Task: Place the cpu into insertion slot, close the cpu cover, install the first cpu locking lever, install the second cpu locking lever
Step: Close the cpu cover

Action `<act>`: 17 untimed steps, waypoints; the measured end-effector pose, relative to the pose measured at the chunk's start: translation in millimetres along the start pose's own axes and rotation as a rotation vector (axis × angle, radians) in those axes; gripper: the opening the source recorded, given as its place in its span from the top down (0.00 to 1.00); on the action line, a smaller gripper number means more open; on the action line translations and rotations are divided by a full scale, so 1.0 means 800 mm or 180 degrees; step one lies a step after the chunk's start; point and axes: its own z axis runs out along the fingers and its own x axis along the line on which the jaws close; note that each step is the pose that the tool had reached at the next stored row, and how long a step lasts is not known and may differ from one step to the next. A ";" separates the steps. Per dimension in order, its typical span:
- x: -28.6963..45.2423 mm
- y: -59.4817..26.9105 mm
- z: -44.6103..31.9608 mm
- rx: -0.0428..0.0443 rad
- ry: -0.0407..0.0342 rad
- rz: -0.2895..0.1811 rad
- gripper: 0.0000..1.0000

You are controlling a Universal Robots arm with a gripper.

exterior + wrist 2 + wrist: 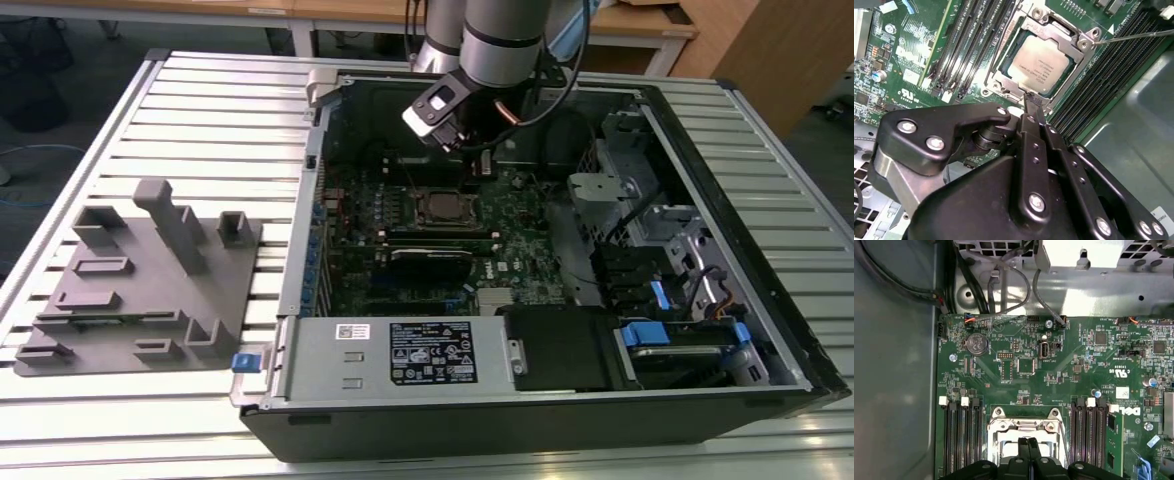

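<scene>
The cpu point(1041, 62), a square chip with a dull silver top, lies in the insertion slot point(447, 207) on the green board. The cpu cover point(1081, 42), a silver frame, lies down around the chip. One thin locking lever point(1139, 35) sticks out from a corner of the cover, away from the socket. A second thin lever point(1001, 42) runs along the opposite side. My gripper point(1031, 100) is shut with nothing between its fingers, and its tip hovers at the socket's edge. In the first wrist view the gripper point(1028, 442) sits over the socket frame point(1004, 432). The exterior view has the gripper point(470, 160) just behind the socket.
Long black memory slots point(969, 40) flank the socket on both sides. The open computer case point(747, 250) lies on a slatted metal table point(200, 100). A grey fixture block point(140, 280) stands on the exterior view's left. The power supply point(400, 350) fills the case's near end.
</scene>
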 end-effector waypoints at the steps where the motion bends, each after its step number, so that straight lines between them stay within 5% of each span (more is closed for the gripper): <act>1: 0.0000 -0.001 0.0000 0.0000 0.0000 0.0000 0.90; 9: 0.0001 -0.026 0.0034 0.0000 0.0000 0.0000 0.90; 17: 0.0000 -0.034 0.0111 0.0001 -0.0001 0.0000 0.90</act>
